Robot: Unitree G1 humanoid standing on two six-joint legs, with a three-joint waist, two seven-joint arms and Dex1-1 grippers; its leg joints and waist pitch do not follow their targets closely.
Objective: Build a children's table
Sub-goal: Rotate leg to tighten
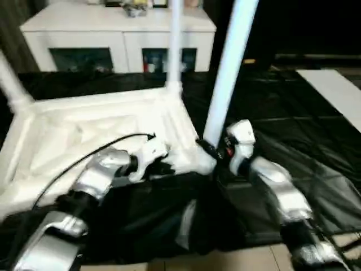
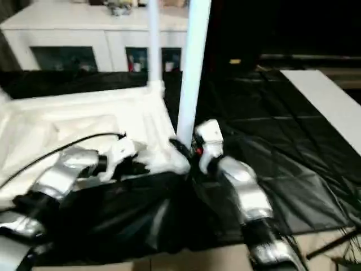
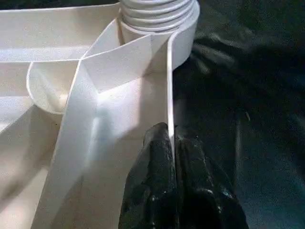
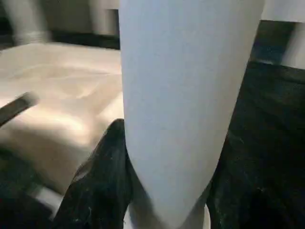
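The children's table top lies upside down on the black-covered work table, ribbed underside up. One white leg stands in the far corner socket and another leg rises at the left corner. A third leg stands tilted at the near right corner, and my right gripper is shut on its lower end, black fingers on either side of the tube. My left gripper is shut on the top's thin near rim, close to a corner socket with a ribbed leg end.
A white cabinet with glass doors stands behind the work table. The black cover spreads to the right, with a white board at its far right edge. A black cable arcs over my left forearm. Bare floor shows at the front.
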